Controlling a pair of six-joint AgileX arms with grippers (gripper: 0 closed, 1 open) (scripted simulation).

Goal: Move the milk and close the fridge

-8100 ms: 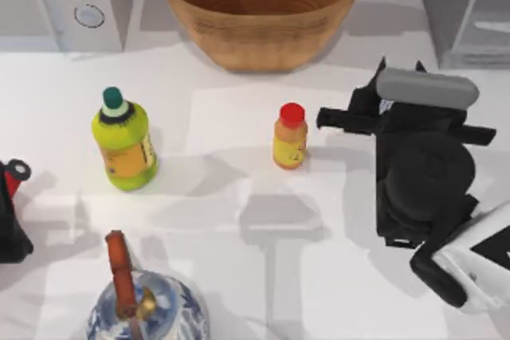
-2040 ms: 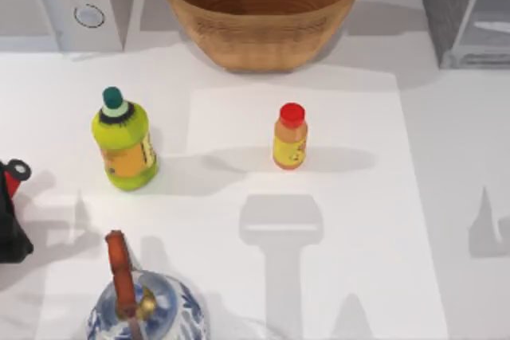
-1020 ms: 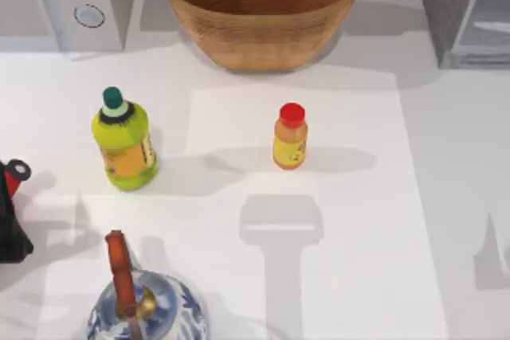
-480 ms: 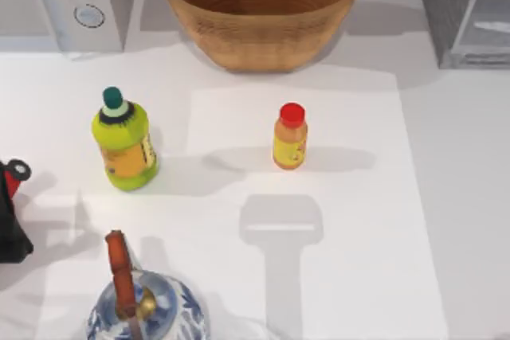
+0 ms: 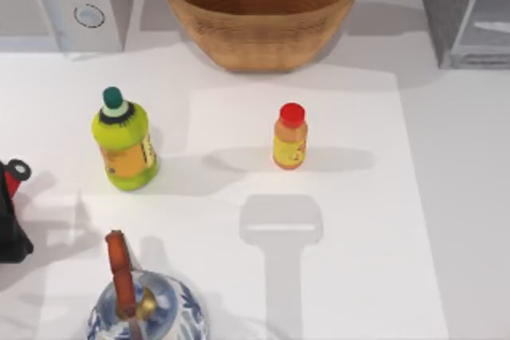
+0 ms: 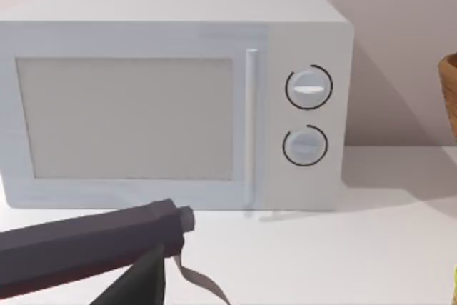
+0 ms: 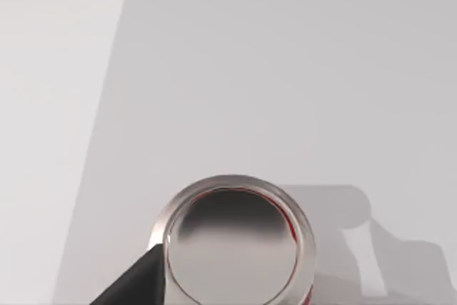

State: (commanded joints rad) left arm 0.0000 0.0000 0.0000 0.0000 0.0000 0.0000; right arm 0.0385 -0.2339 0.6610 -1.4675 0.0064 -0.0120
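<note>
Fridge (image 5: 466, 7) at the bench's (image 5: 358, 236) back right corner, door looking ajar. Right tool (image 7: 133, 288) over a silver-topped can (image 7: 234, 244), left tool (image 6: 153, 248) facing the microwave (image 6: 171, 98); can't tell either grip. Push flat on the door's outer edge.

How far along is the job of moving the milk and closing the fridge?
Done: nothing certain. The fridge stands at the table's far right corner; whether its door is shut cannot be told. In hand: nothing; the left arm is parked at the left edge, the right wrist view looks down on a silver can. Left, seemingly: placing the milk, confirming the door.
</note>
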